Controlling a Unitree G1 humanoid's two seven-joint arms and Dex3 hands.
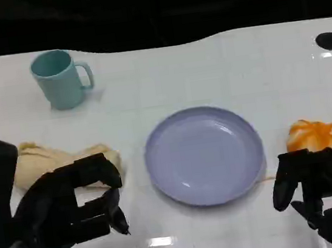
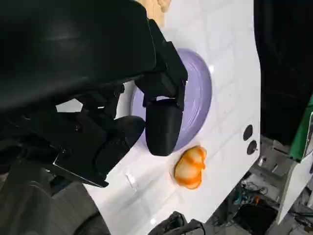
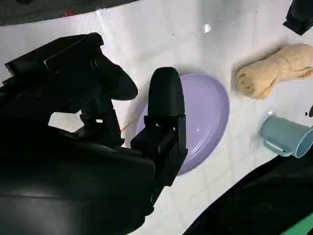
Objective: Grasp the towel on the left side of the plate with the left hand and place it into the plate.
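Note:
A rolled beige towel (image 1: 48, 161) lies on the white table left of the lavender plate (image 1: 204, 154); the towel (image 3: 274, 71) and plate (image 3: 208, 115) also appear in the right wrist view. My left hand (image 1: 72, 203) hovers just in front of the towel with its fingers nearly shut and nothing in them, and part of the towel is hidden behind it. My right hand (image 1: 322, 192) stays at the lower right, beside the plate, fingers apart and holding nothing. The plate (image 2: 198, 98) has nothing on it.
A teal mug (image 1: 59, 78) stands at the back left. An orange-and-white object (image 1: 320, 135) lies right of the plate, just beyond my right hand. Black round holes (image 1: 329, 40) mark the table's far corners. The table's dark far edge runs along the back.

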